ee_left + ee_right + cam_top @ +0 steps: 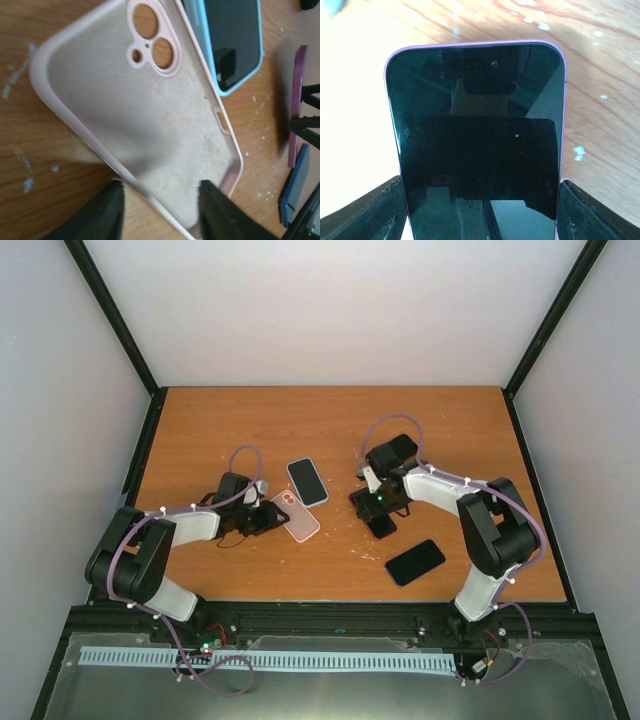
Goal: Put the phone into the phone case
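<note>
An empty pink phone case (296,516) lies open side up on the wooden table; it fills the left wrist view (145,110). My left gripper (262,519) is open at the case's left long side. One finger (102,212) is over the bare table and the other (222,212) is over the case's inside. My right gripper (376,506) is shut on a purple-edged phone (477,140), gripping its two long sides, screen toward the camera. The phone also shows edge-on in the left wrist view (298,100), to the right of the case and apart from it.
A phone in a light blue case (307,481) lies just behind the pink case (235,45). A dark blue phone (415,561) lies at the front right. Black frame posts border the table.
</note>
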Motion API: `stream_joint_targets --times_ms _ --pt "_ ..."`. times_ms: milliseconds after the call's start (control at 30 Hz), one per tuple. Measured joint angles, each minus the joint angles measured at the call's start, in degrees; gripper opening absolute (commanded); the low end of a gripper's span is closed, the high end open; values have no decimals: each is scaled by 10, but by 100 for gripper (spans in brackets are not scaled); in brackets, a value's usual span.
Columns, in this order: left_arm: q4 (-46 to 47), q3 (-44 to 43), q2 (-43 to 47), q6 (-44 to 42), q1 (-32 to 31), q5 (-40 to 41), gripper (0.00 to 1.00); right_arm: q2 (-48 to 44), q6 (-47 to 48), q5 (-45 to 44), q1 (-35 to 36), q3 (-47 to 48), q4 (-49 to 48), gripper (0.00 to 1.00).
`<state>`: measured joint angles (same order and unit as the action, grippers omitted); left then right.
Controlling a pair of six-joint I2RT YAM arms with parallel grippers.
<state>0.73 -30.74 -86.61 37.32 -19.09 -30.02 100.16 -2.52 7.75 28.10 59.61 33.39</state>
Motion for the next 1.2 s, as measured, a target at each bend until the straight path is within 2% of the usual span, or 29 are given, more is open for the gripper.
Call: stream_joint_targets --times_ms 33,133,200,400,600,867,1200 --pt "3 3 3 5 -1 -7 53 -3 -6 1 7 0 -1 69" --pt "7 10 17 19 -3 -23 67 -12 -28 3 35 0 -7 68" --pt "6 12 38 30 -4 -26 83 -16 -43 4 53 2 -10 67" --pt "-5 11 115 51 23 -25 99 -16 -88 7 96 20 -32 66" --pt "-37 8 155 52 126 -22 99 -21 -131 11 134 32 -84 65" --pt "-70 5 177 45 221 -40 99 -9 -156 3 184 83 -132 65" --pt "-79 9 181 41 240 -58 99 80 -153 -29 232 174 -176 64"
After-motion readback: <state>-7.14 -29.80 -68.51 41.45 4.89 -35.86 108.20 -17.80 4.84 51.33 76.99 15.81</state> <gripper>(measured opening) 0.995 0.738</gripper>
